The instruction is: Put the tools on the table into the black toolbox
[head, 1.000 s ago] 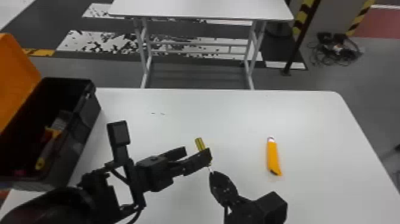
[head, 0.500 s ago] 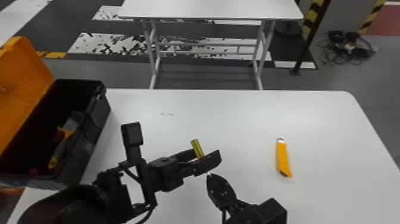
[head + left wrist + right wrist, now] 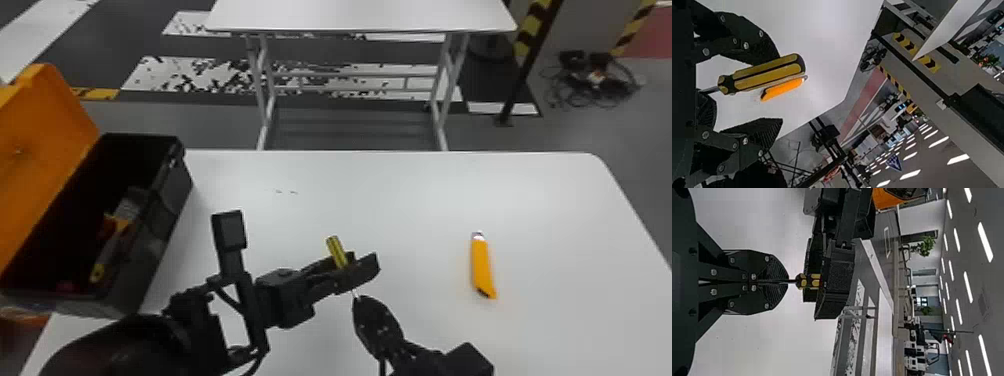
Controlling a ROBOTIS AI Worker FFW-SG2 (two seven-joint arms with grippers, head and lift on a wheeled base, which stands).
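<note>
One table edge (image 3: 390, 153) 12 o'clock | toolbox (image 3: 162, 225) 9–10 o'clock | knife (image 3: 481, 265) 3 o'clock | left gripper (image 3: 365, 259) apart | right gripper (image 3: 358, 301) clamped on screwdriver (image 3: 334, 247)

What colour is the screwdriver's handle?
The handle is yellow with black stripes running along its length; the left wrist view shows it best.

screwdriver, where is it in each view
head view: screwdriver near the centre, handle at the left gripper, tip end at the right gripper
left wrist view: handle between open fingers, beside the orange knife
right wrist view: shaft in shut fingers
shared landmark: white table
</note>
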